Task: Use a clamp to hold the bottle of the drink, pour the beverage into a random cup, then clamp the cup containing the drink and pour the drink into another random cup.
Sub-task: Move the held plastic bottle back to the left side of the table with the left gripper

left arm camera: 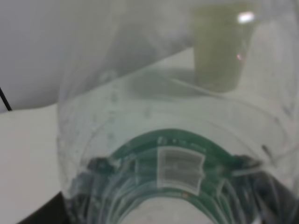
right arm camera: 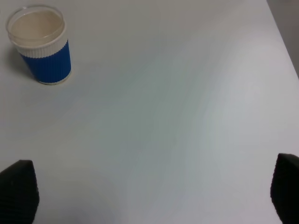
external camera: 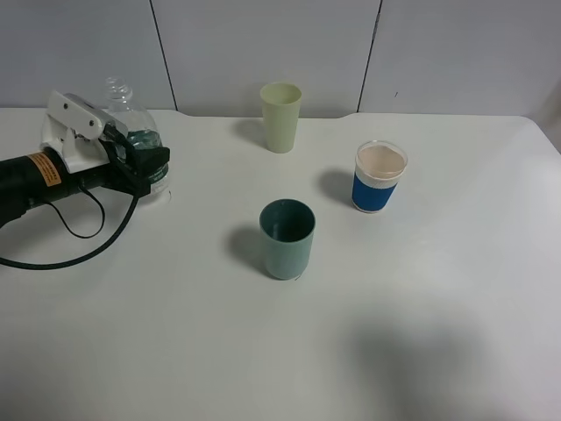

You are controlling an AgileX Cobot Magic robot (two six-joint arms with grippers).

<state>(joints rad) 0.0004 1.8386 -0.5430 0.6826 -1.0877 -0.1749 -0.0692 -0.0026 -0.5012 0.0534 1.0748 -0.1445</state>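
Observation:
The clear bottle [external camera: 130, 118] is held just above the table at the far left, and my left gripper [external camera: 145, 163] is shut around its green label band [left arm camera: 174, 164]. In the left wrist view the bottle [left arm camera: 154, 116] fills the picture; whether there is any beverage inside cannot be made out. The dark teal-green cup [external camera: 287, 239] sits at the table's middle, apart from both grippers. The blue-banded white cup [external camera: 379, 178] stands to its right and further back. My right gripper [right arm camera: 152, 196] hangs open over bare table, with the blue-banded cup [right arm camera: 42, 45] well ahead of its fingertips [right arm camera: 18, 189].
A pale yellow-green cup [external camera: 280, 117] stands at the back centre, also visible through the bottle as a blurred cup [left arm camera: 222, 51]. A black cable [external camera: 88, 230] loops on the table by the left arm. The table's right edge [right arm camera: 282, 39] runs near the right gripper.

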